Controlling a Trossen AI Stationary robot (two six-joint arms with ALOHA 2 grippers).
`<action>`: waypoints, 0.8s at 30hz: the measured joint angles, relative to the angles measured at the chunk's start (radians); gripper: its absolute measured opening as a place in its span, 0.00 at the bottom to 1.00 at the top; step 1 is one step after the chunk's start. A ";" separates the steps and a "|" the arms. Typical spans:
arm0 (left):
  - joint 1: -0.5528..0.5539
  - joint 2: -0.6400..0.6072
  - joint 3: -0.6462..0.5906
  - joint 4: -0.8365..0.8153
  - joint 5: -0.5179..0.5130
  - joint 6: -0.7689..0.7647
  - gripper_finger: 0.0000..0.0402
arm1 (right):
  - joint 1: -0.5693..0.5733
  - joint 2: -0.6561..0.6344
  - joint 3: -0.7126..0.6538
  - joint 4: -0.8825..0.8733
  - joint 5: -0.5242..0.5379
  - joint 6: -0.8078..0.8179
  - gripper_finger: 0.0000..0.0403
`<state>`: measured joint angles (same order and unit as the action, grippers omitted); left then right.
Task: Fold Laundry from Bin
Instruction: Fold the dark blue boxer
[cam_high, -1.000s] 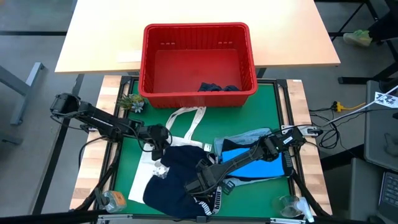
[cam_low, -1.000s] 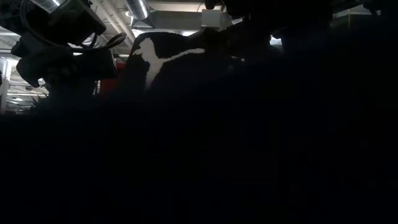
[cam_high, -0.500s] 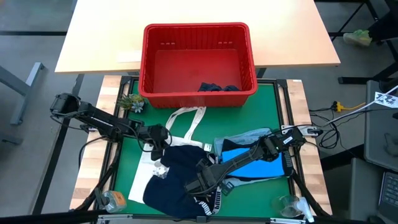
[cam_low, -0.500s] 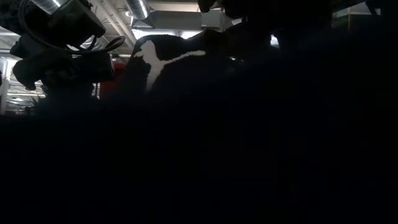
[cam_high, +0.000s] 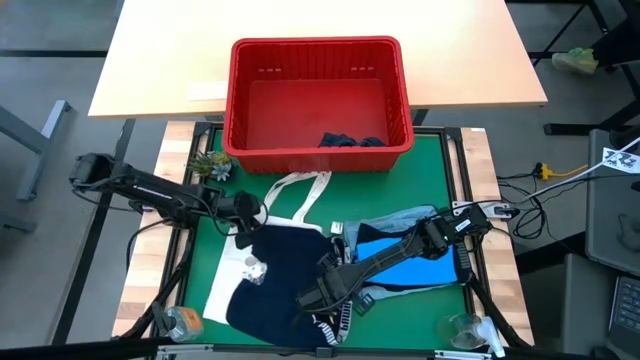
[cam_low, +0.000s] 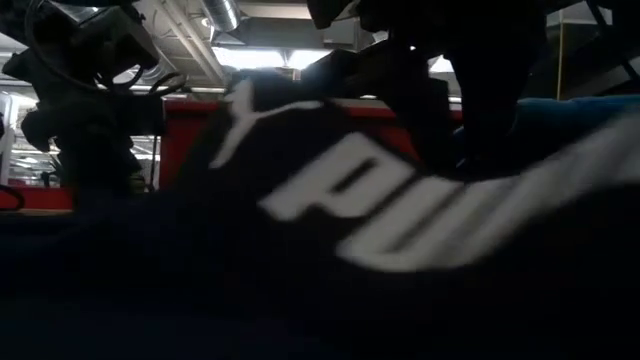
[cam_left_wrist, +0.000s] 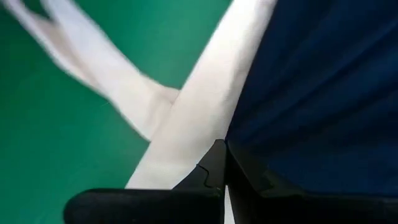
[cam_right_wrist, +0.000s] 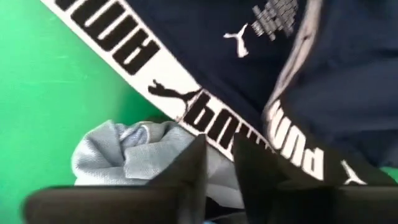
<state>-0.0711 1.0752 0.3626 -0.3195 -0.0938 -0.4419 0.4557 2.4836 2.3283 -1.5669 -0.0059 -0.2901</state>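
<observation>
Laundry is spread over the green mat of the desk (cam_high: 440, 160), in front of the red bin (cam_high: 318, 52), which stands at the mat's far edge and holds one dark garment (cam_high: 350, 141) in its front right corner. A dark navy garment (cam_high: 280, 285) lies on the near left part of the mat, partly covering a white tote bag (cam_high: 232, 280) whose straps (cam_high: 300, 190) run toward the bin. Just to its right, a bright blue garment (cam_high: 420, 268) lies on a light blue denim shirt (cam_high: 395, 220). The left claw (cam_high: 243, 226) sits at the far left corner of the navy garment with its fingers (cam_left_wrist: 214, 171) pressed together at the fabric's edge, next to a white strap; whether cloth is pinched between them cannot be told. The right claw (cam_high: 318, 298) is down at the navy garment's near right edge, fingers (cam_right_wrist: 193, 165) slightly apart over a white waistband printed with PUMA lettering (cam_right_wrist: 205, 115), beside a fold of pale denim; no grip on it can be made out. In the low view the navy cloth with its white lettering fills the foreground, with the red bin behind.
</observation>
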 joint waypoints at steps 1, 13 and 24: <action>0.009 -0.017 0.000 -0.024 -0.004 0.000 0.00 | 0.000 0.000 0.000 0.000 0.008 0.005 0.21; 0.100 -0.194 0.000 -0.154 -0.025 0.038 0.00 | -0.048 -0.007 0.018 -0.009 0.047 0.071 0.50; 0.170 -0.232 -0.002 -0.266 -0.027 0.057 0.00 | -0.183 -0.107 0.024 0.056 0.198 0.134 0.48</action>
<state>0.0990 0.8436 0.3611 -0.5856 -0.1204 -0.3853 0.2731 2.3764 2.3528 -1.5112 0.1923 -0.1563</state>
